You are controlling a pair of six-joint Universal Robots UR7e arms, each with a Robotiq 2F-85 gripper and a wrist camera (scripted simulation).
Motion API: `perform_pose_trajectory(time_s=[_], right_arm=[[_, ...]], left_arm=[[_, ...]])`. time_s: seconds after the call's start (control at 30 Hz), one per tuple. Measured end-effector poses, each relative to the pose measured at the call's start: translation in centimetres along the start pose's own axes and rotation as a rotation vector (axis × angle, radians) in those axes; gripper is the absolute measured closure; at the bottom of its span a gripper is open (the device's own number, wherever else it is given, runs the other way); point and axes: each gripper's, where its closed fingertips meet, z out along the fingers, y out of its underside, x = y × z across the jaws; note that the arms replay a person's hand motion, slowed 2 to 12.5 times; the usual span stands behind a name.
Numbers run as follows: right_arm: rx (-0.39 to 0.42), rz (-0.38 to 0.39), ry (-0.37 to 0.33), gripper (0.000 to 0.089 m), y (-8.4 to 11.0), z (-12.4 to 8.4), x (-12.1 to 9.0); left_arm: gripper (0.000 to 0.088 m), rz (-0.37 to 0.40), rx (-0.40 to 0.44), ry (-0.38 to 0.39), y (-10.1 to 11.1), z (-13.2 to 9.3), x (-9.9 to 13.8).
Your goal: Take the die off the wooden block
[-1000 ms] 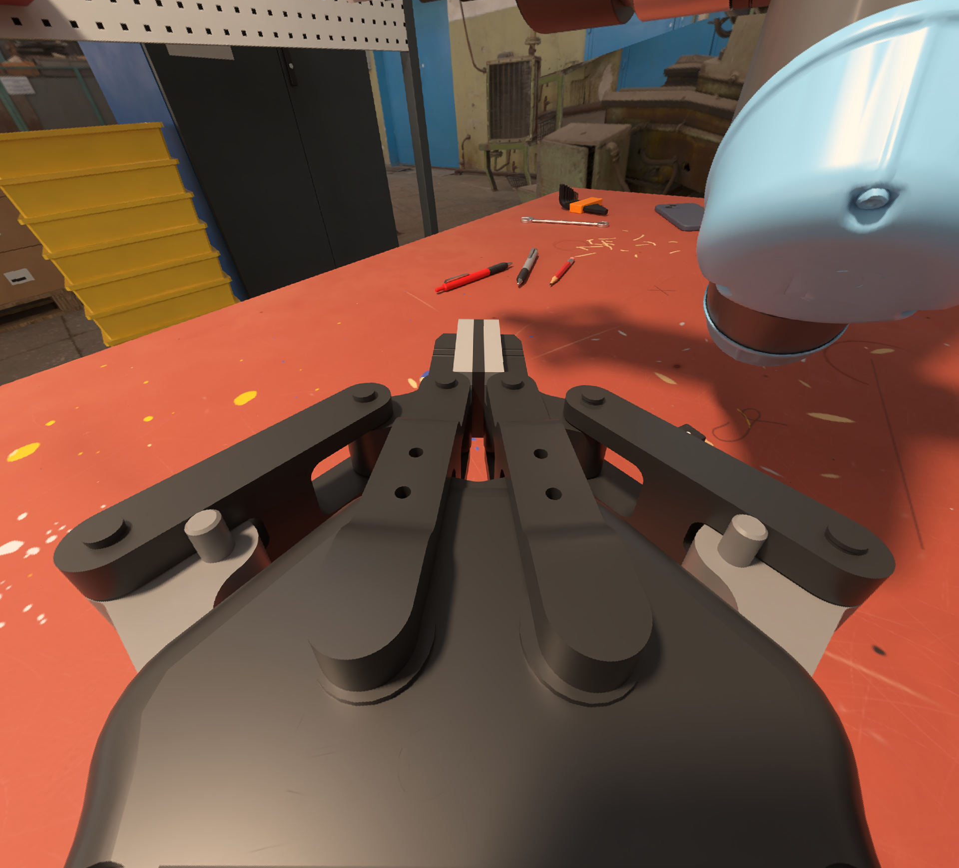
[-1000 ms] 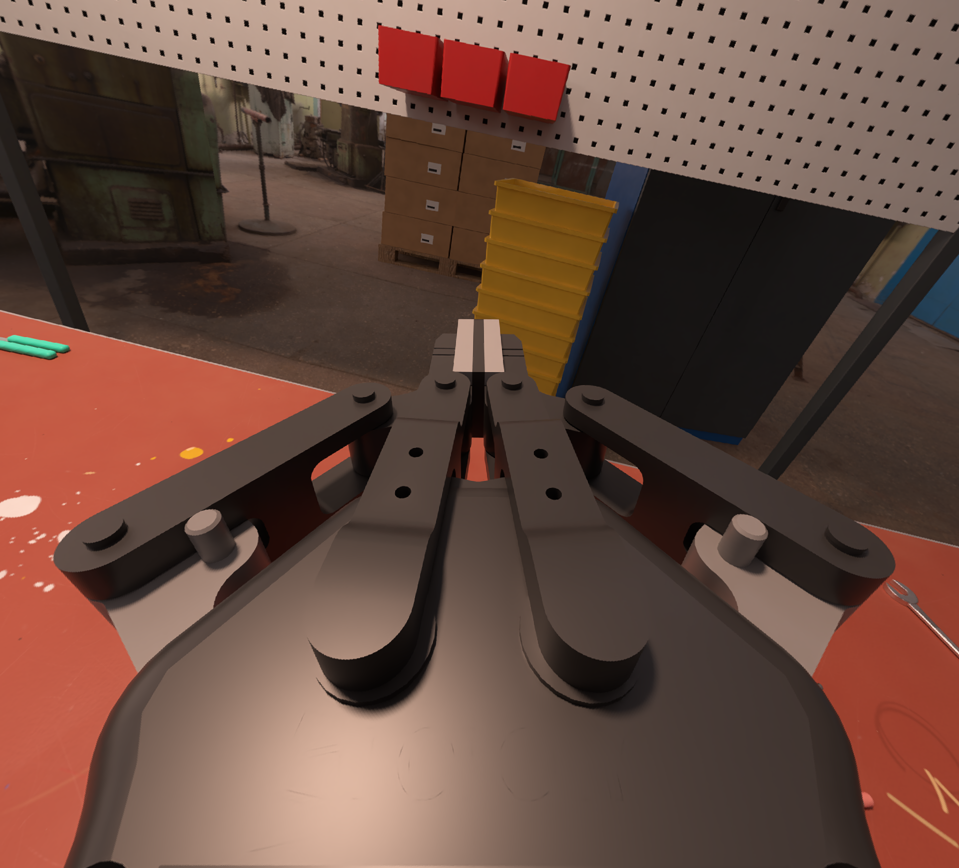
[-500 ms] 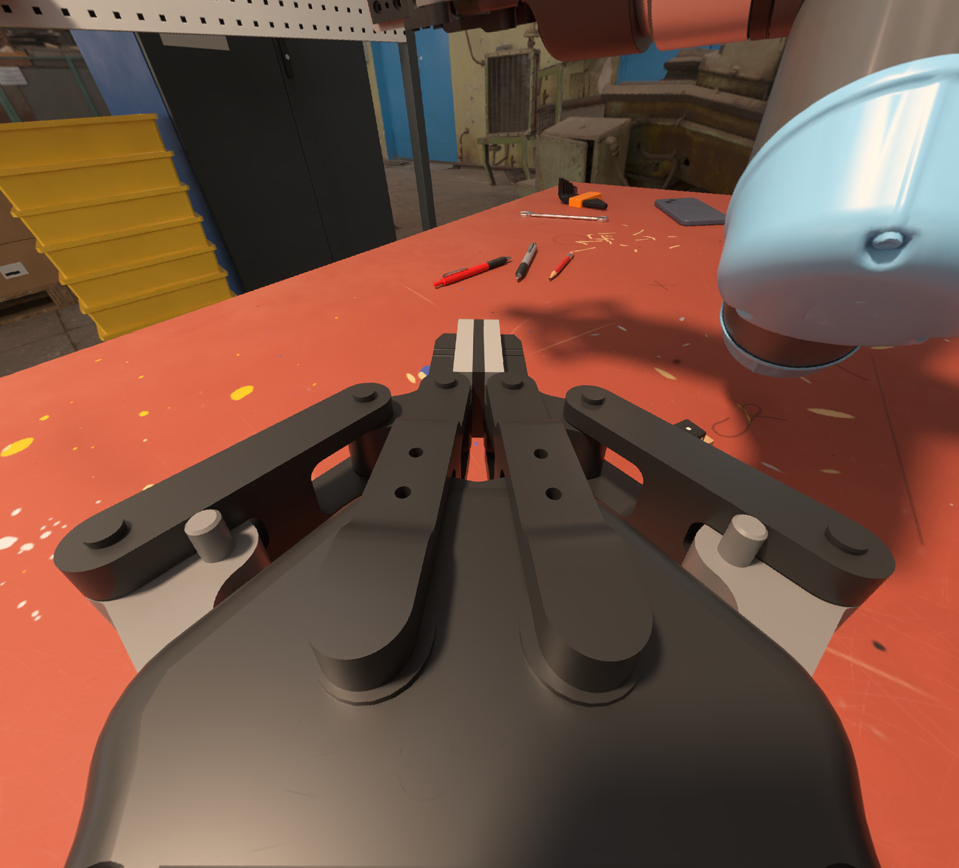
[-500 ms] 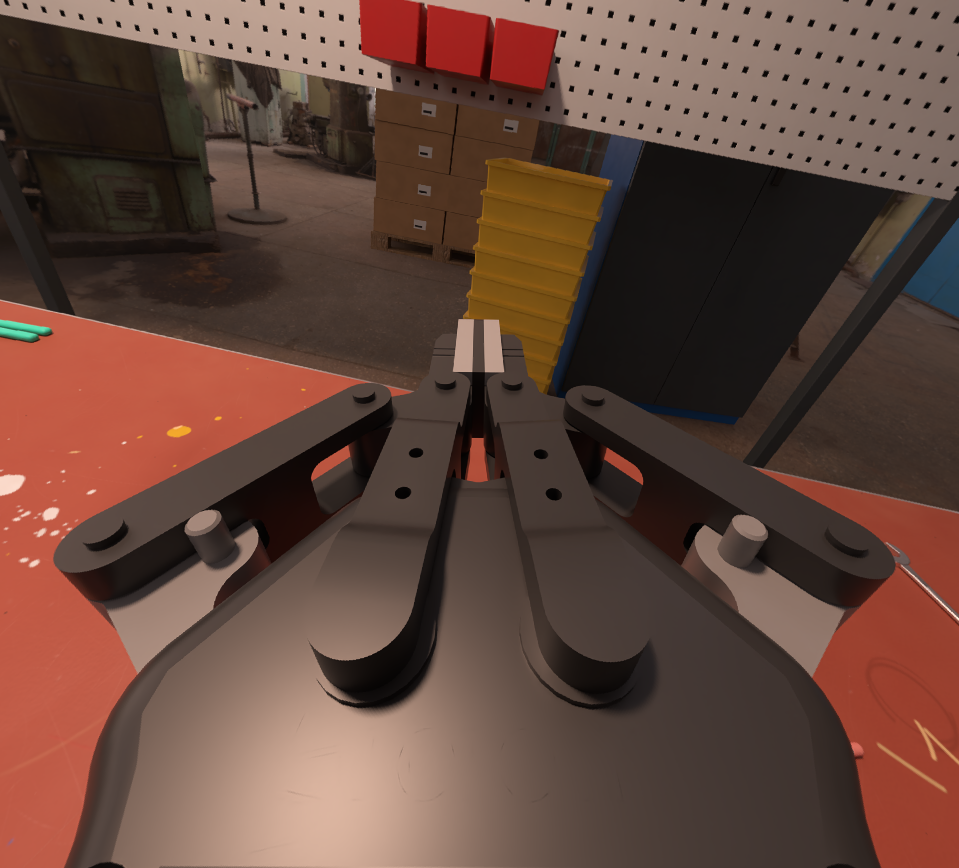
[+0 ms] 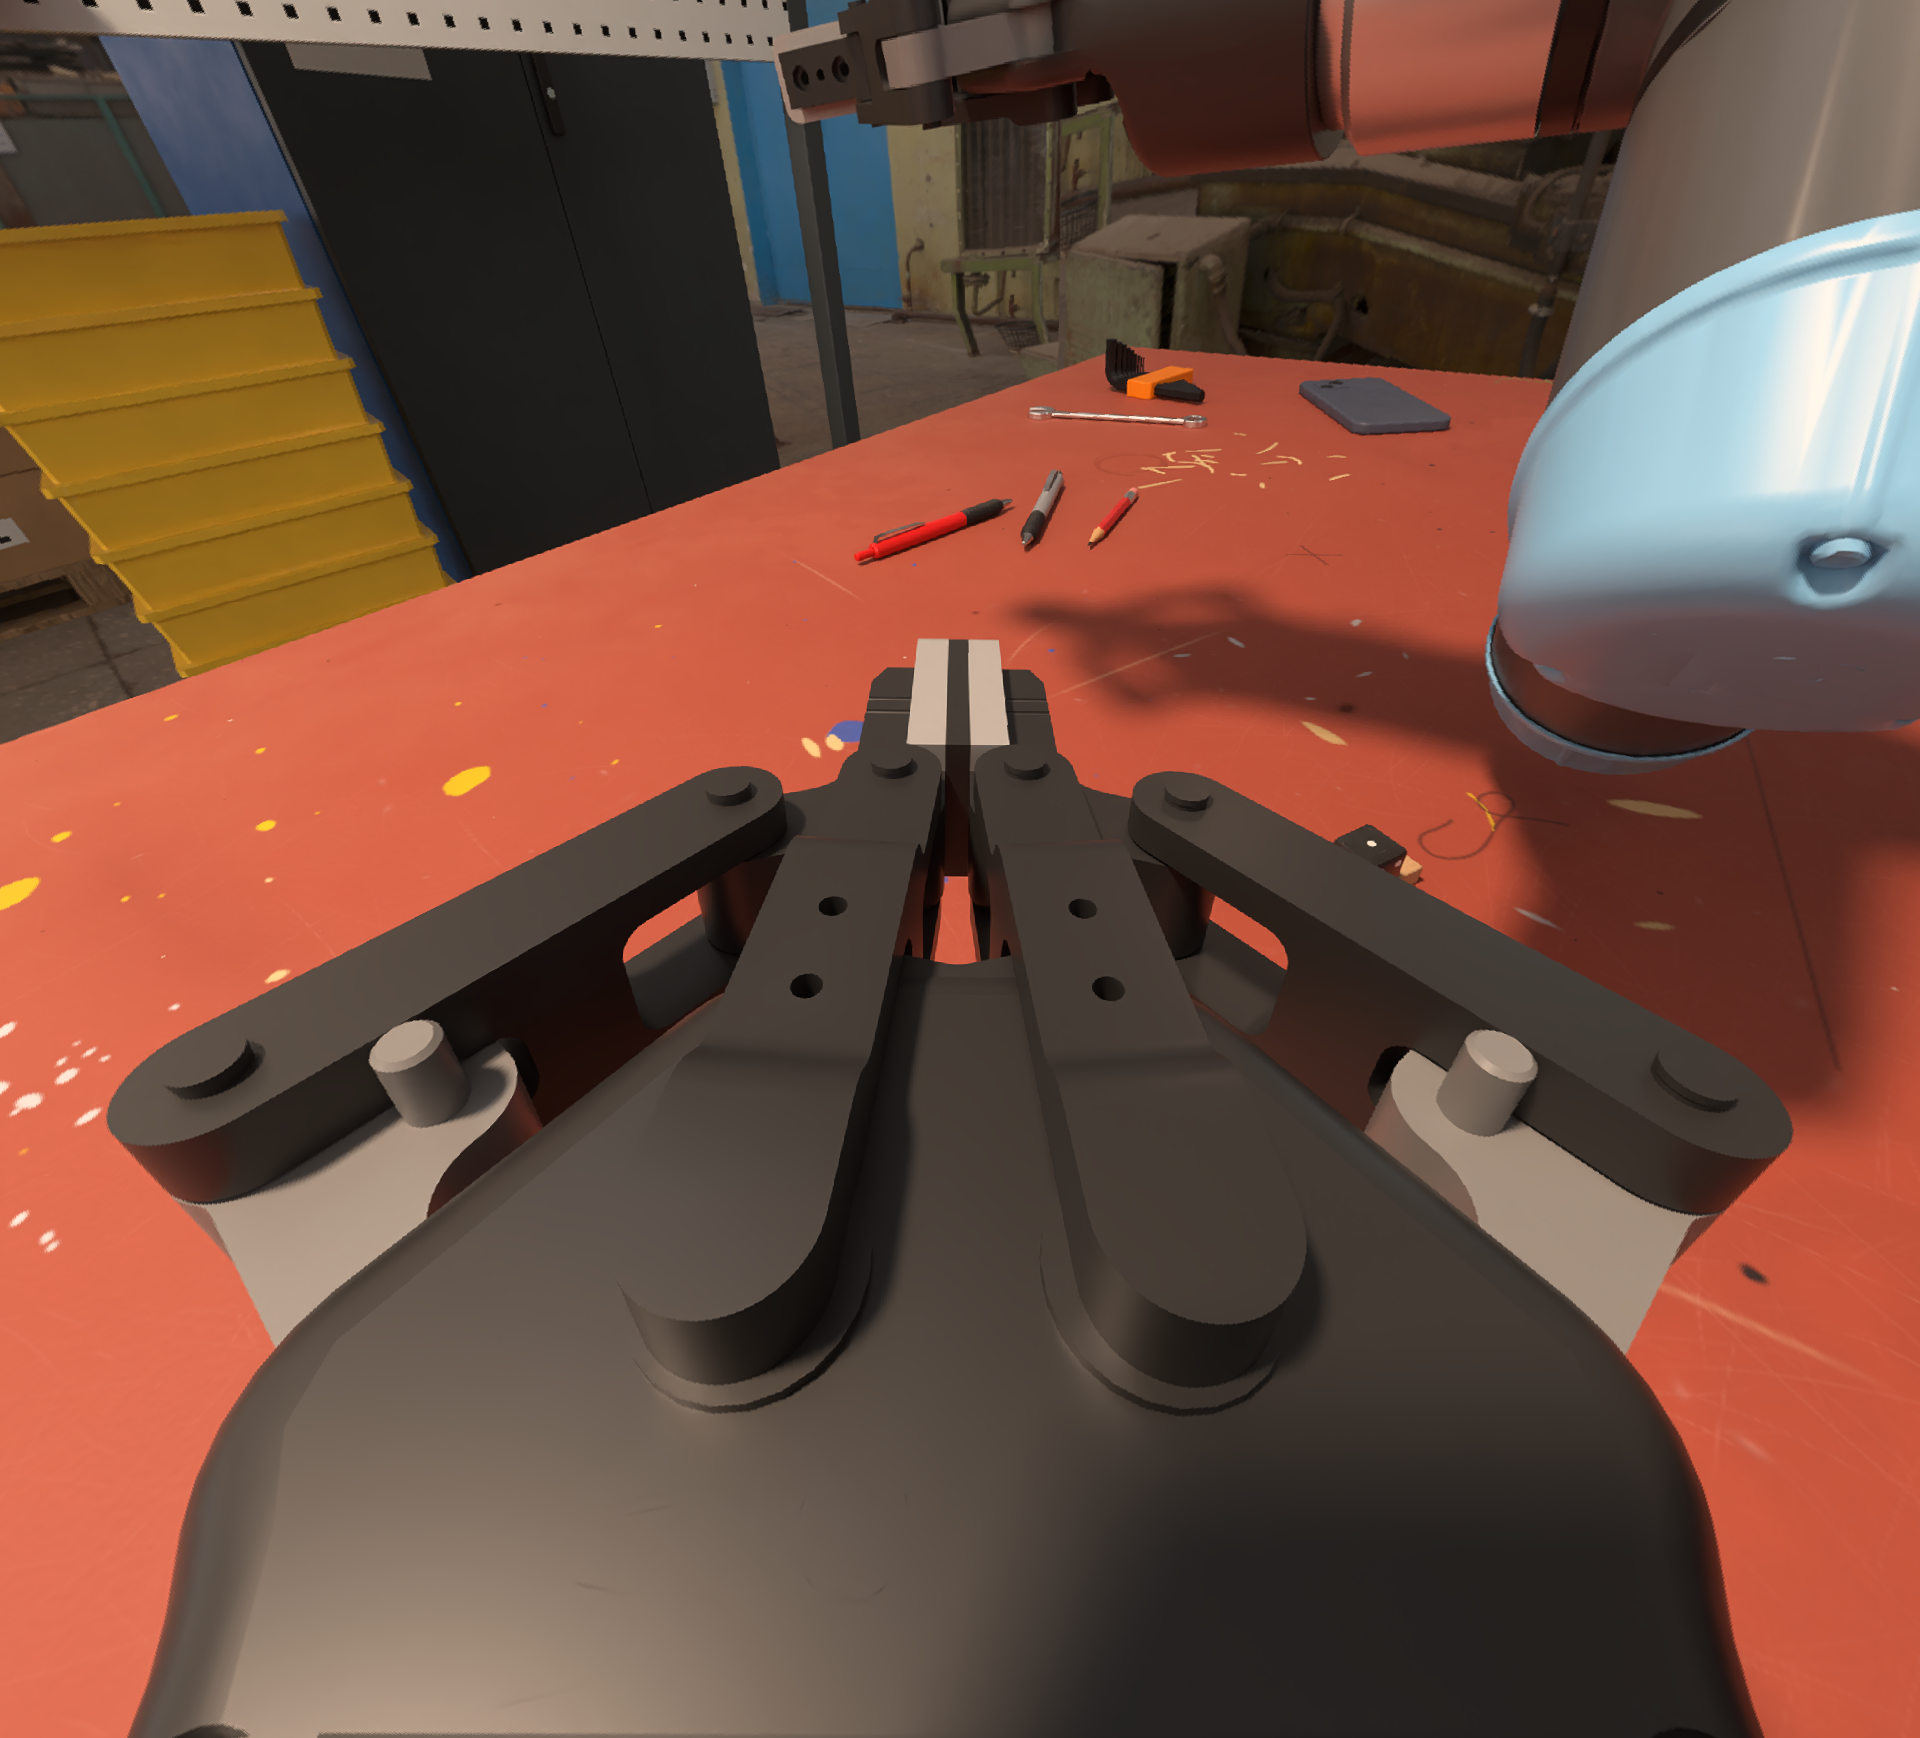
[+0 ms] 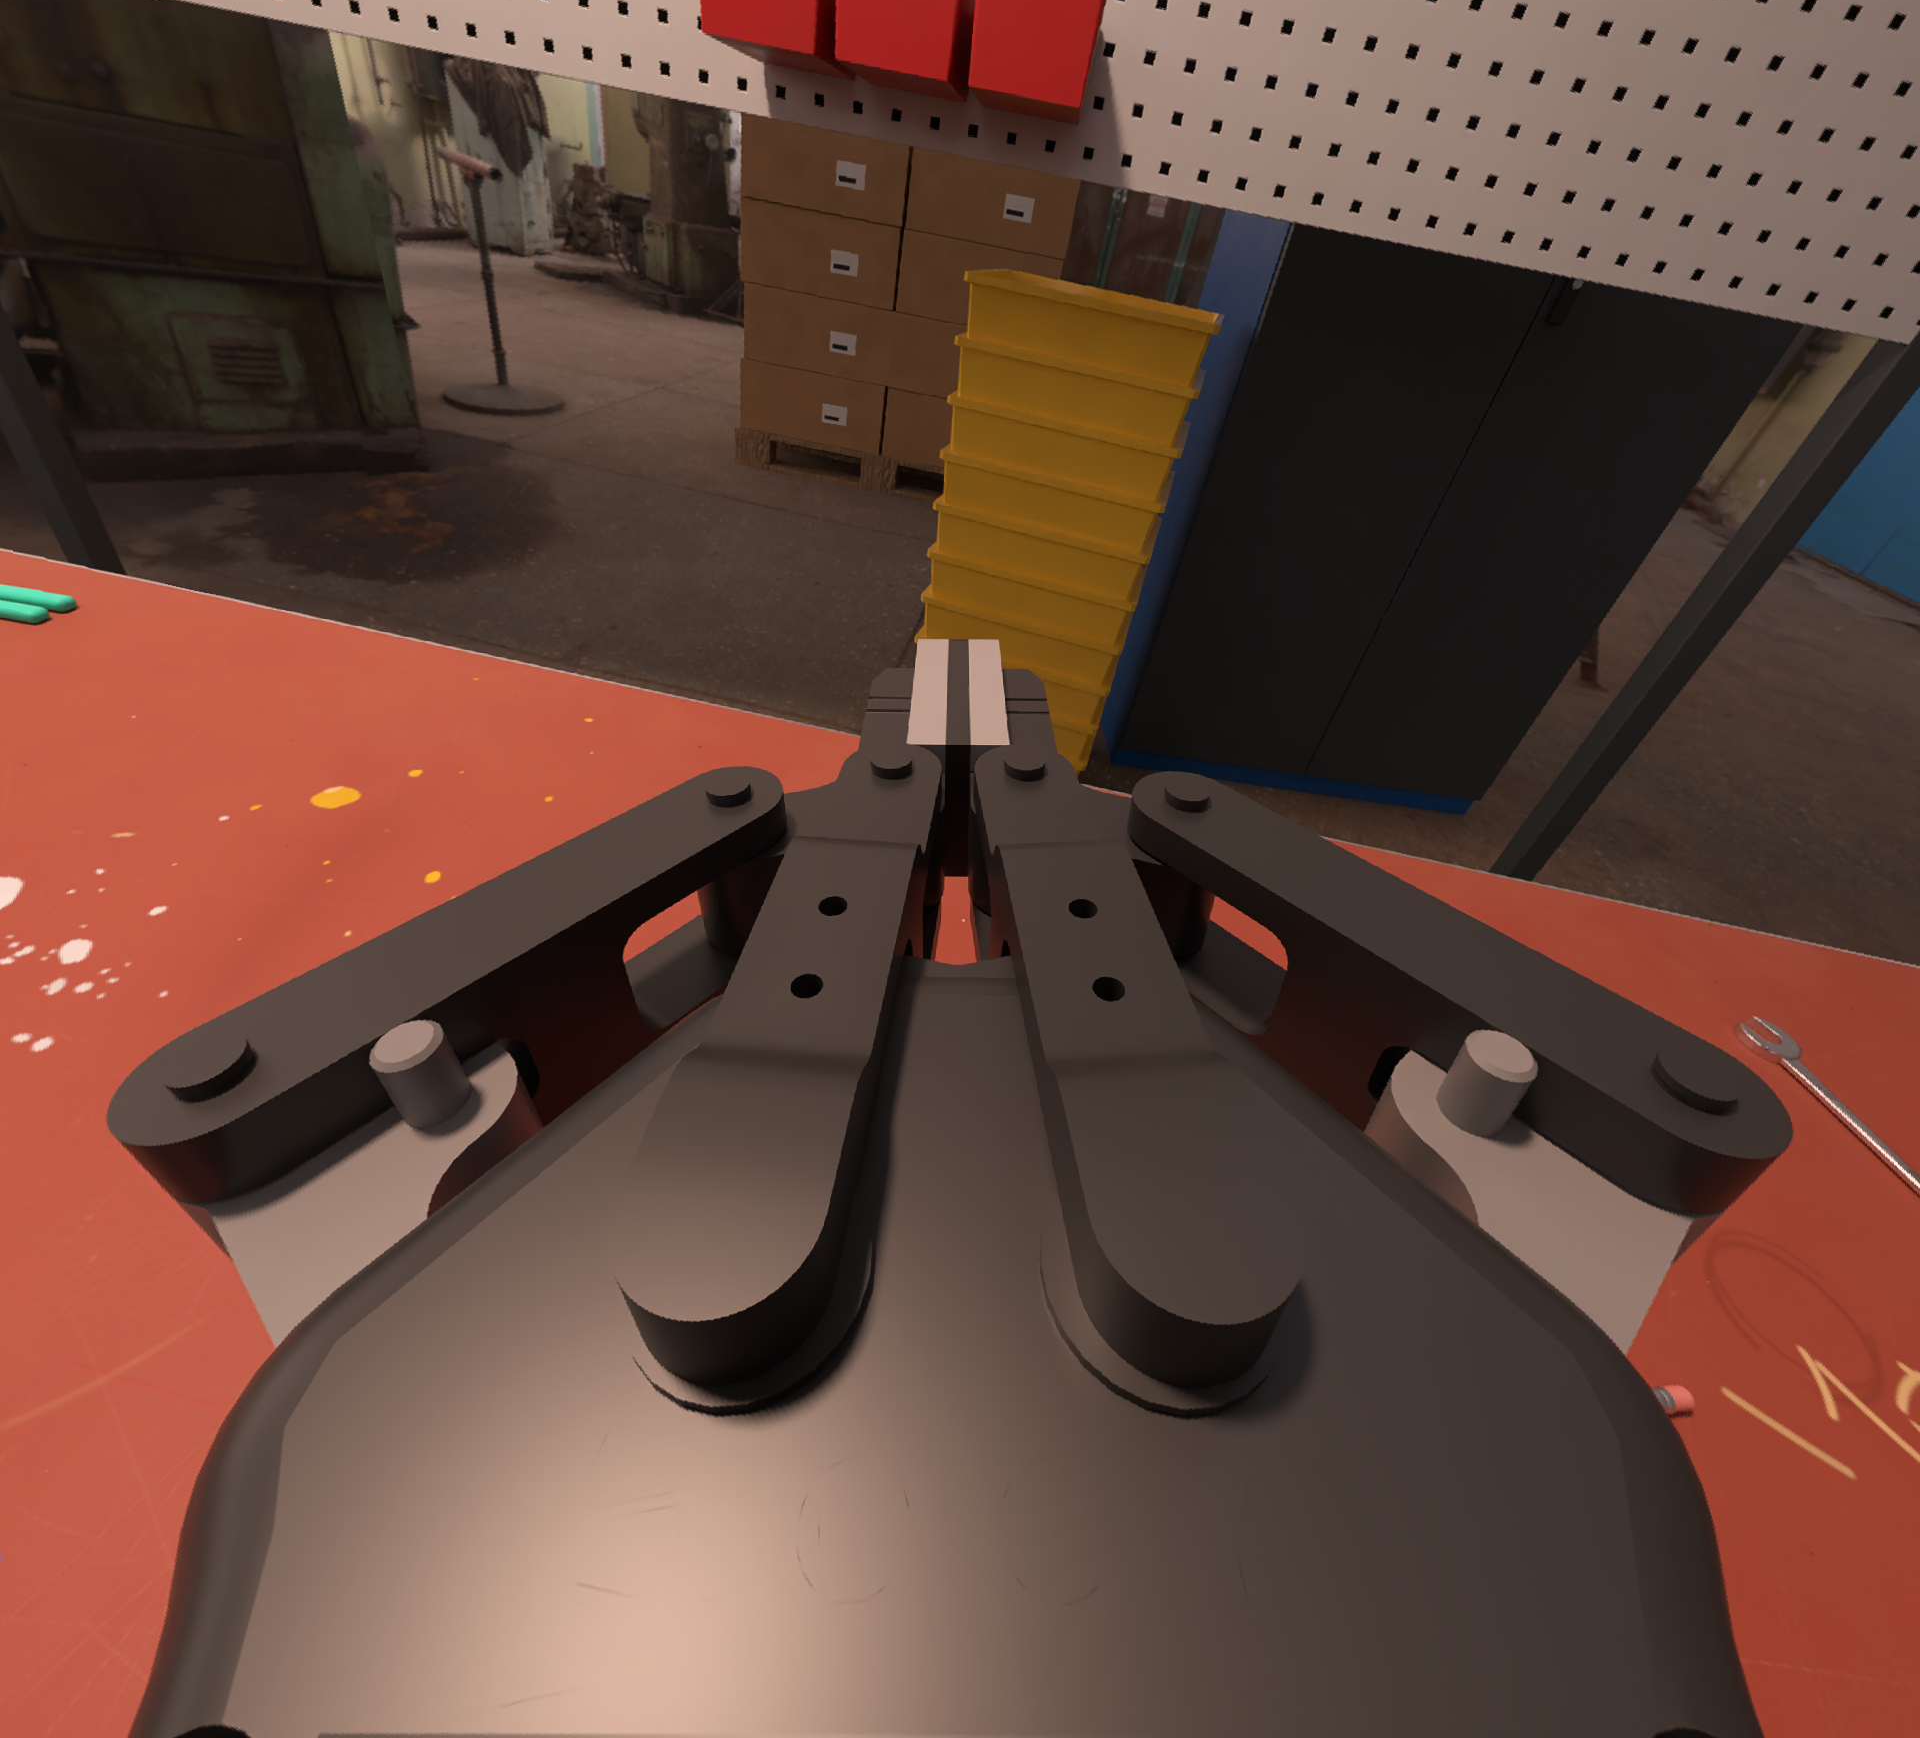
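A small black die with a white pip [image 5: 1369, 845] sits on a tan wooden block [image 5: 1409, 869] on the red table, just right of my left gripper and mostly hidden behind its right link. My left gripper [image 5: 956, 693] is shut and empty, low over the table, with its tips left of and beyond the die. My right gripper [image 6: 956, 693] is shut and empty, pointing past the table's far edge. It also shows high up in the left wrist view [image 5: 831, 67]. The die and block do not show in the right wrist view.
The right arm's blue-capped elbow [image 5: 1714, 504] hangs close on the right. Pens [image 5: 935, 530], a spanner [image 5: 1117, 416], an orange hex-key set [image 5: 1153, 381] and a phone [image 5: 1374, 406] lie far off. A spanner [image 6: 1829, 1106] and green items [image 6: 31, 602] flank the right gripper. The pegboard [image 6: 1351, 26] hangs above.
Both grippers stay shut. The right arm has shifted rightward in the left wrist view. The right wrist view has tipped down a little, showing more table.
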Motion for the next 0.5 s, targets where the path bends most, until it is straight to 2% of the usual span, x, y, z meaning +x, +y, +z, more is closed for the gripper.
perform_pose_trajectory(time_s=[0.5], right_arm=[[0.025,-0.015,-0.008,0.0893,-1.4,0.2,0.2]], left_arm=[[0.0882,-0.005,-0.003,0.006,0.1,0.0,0.0]])
